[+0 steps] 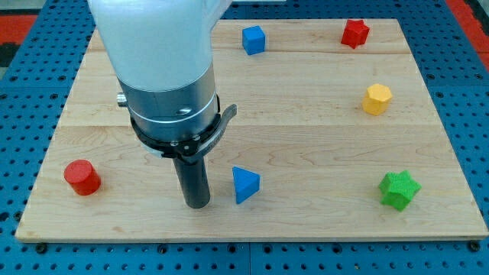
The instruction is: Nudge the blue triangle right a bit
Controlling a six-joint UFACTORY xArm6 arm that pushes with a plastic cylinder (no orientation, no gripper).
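down front, my tip sits just left of blue triangle.

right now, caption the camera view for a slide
My tip sits just left of the blue triangle, not yet touching.

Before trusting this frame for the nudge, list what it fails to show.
- Camera view: the arm's upper part is cut off by the view's top edge.
- The wooden board behind the arm is hidden by it.
- Whether my tip touches the board beside the blue triangle block: cannot tell from this angle.
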